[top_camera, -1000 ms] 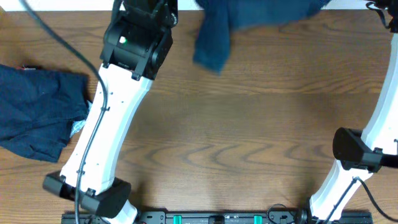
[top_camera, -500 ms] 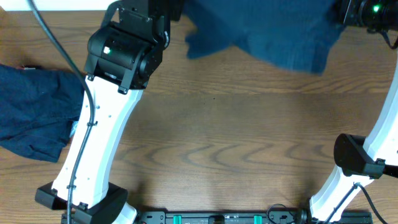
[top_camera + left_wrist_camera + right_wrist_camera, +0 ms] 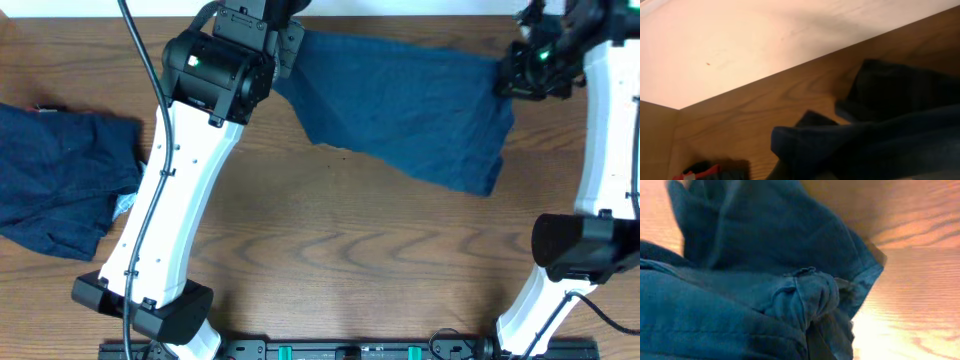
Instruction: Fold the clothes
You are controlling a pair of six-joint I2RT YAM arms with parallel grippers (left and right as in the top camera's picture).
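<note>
Garment (image 3: 400, 110) now spread lower, both jaws hidden, second garment (image 3: 60, 180) cropped left

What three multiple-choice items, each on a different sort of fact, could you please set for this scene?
1. Where does the other garment lie?
A) at the left edge of the table
B) at its middle
C) under the right arm

2. How many garments does the overhead view show?
A) one
B) two
C) four

3. How is the held garment kept?
A) folded flat, untouched
B) spread between the shut left gripper and right gripper
C) hanging from one gripper alone

Answers:
1 A, it lies crumpled beside the left arm.
2 B, one is held and one is lying.
3 B, each gripper pinches one end.
</note>
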